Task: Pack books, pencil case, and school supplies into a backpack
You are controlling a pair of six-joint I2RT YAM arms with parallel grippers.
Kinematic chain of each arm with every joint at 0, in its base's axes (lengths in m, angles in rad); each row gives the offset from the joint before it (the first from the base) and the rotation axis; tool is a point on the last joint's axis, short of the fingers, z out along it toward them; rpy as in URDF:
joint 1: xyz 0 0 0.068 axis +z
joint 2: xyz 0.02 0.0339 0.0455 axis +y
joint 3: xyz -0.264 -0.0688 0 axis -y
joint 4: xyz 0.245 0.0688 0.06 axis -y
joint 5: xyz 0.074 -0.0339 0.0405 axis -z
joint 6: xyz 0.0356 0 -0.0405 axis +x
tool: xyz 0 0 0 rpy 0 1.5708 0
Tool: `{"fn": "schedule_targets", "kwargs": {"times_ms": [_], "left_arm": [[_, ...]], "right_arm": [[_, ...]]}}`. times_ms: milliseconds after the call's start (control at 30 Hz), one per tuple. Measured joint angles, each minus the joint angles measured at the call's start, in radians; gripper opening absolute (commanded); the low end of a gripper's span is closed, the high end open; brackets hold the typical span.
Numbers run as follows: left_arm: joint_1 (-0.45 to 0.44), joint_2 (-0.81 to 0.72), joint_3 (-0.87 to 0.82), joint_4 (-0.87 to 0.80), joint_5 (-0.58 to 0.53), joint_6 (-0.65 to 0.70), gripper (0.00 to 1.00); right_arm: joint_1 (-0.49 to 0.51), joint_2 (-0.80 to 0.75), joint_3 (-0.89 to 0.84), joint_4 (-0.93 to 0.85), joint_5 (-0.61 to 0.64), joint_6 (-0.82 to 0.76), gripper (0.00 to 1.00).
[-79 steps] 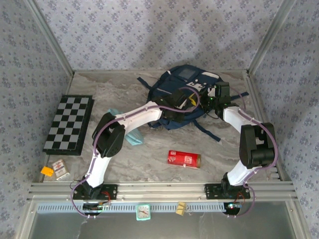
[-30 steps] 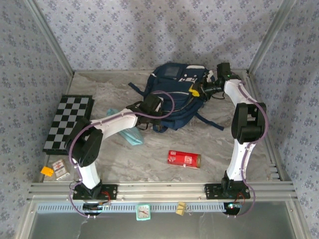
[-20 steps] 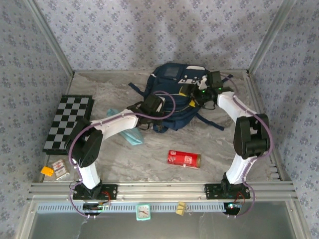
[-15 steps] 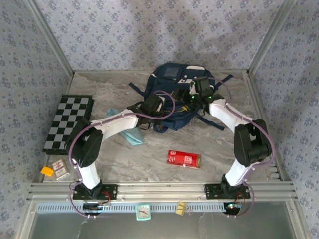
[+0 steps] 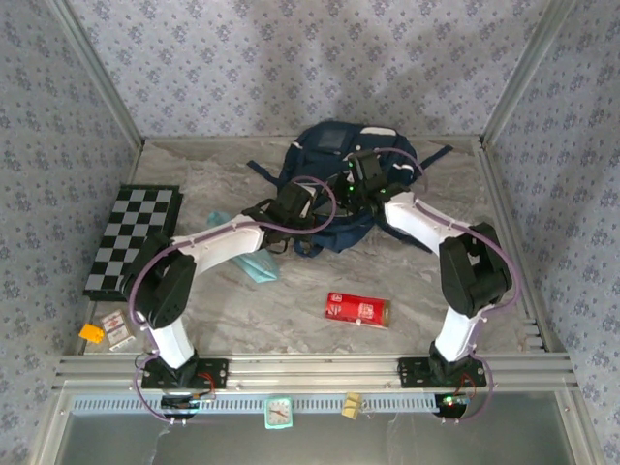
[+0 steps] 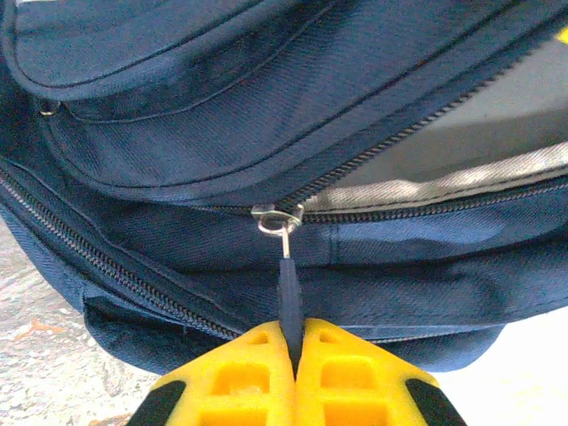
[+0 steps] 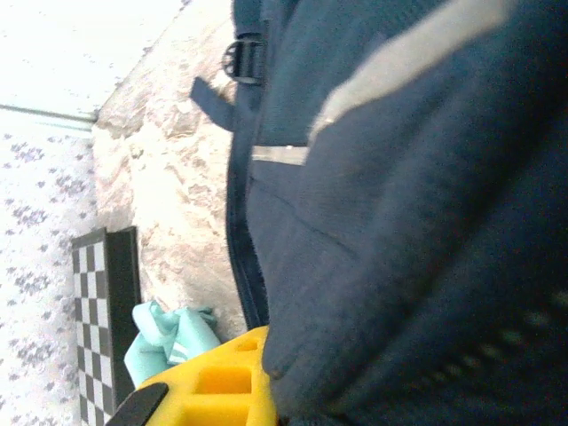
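Your left hand (image 6: 291,344) has its yellow fingers (image 6: 240,377) pressed together on the dark pull tab (image 6: 288,297) of a zip on the backpack (image 6: 266,106). The tab runs straight from the fingers up to the metal slider (image 6: 277,216). To the right of the slider the zip is parted, and grey lining (image 6: 461,169) shows in the gap.

From above, the backpack lies at the far middle of the counter (image 5: 291,291). Both of your arms reach in to its near side, the left one from the left. Your right hand (image 5: 347,192) is over the bag's middle, just right of the left one.

In the right wrist view, one yellow finger (image 7: 222,382) shows at the bottom with a fold of navy backpack cloth lying across it. The other finger is hidden behind that cloth, so you cannot tell whether this hand is spread or pinching.

A crumpled teal cloth lies on the counter left of the backpack, partly under your left forearm. The red box (image 5: 356,309) lies flat nearer to you, around the middle, well apart from the bag. The chessboard (image 5: 131,242) sits along the left edge.
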Motion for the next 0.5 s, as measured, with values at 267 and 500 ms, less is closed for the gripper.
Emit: {"fn": "schedule_targets", "kwargs": {"times_ms": [267, 500], "left_arm": [[-0.142, -0.01, 0.043, 0.011, -0.102, -0.087, 0.0], [-0.223, 0.025, 0.143, 0.0, -0.1, -0.088, 0.0]], "right_arm": [[-0.134, 0.011, 0.095, -0.169, -0.306, -0.171, 0.0], [-0.346, -0.011, 0.114, -0.401, -0.523, -0.299, 0.0]]}}
